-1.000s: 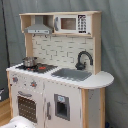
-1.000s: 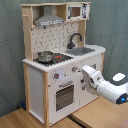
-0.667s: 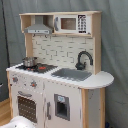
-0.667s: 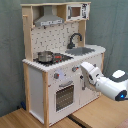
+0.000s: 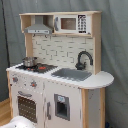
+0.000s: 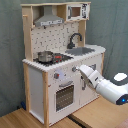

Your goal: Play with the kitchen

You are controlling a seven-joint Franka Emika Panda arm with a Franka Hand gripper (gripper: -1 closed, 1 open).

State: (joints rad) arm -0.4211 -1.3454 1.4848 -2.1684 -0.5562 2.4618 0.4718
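Observation:
The kitchen point(image 5: 60, 95) point(image 6: 35, 85) is a white and light-wood toy unit seen in both exterior views. It has a grey hood point(image 5: 37, 30) point(image 6: 47, 20), a black faucet point(image 5: 82, 60) point(image 6: 75, 39), a sink point(image 5: 72, 74) point(image 6: 82, 51), a red-ringed hob point(image 5: 44, 67) point(image 6: 59, 58) and an oven door point(image 5: 27, 107) point(image 6: 65, 97). In the second exterior view my white arm point(image 6: 107, 89) reaches in from the lower right. The gripper point(image 6: 75, 69) is at the knob panel, right beside a knob point(image 6: 56, 76). Whether it touches a knob cannot be made out.
A small metal pot point(image 5: 29, 61) point(image 6: 45, 56) stands on the hob. A toy microwave point(image 5: 70, 23) point(image 6: 75, 11) sits on the top shelf. Wooden floor point(image 6: 30, 120) lies before the kitchen, a grey curtain point(image 5: 115, 45) behind it. A white blob point(image 5: 17, 122) shows at the first exterior view's bottom left.
In the second exterior view the arm has moved slightly up, still at the knob panel. The kitchen's parts have not moved.

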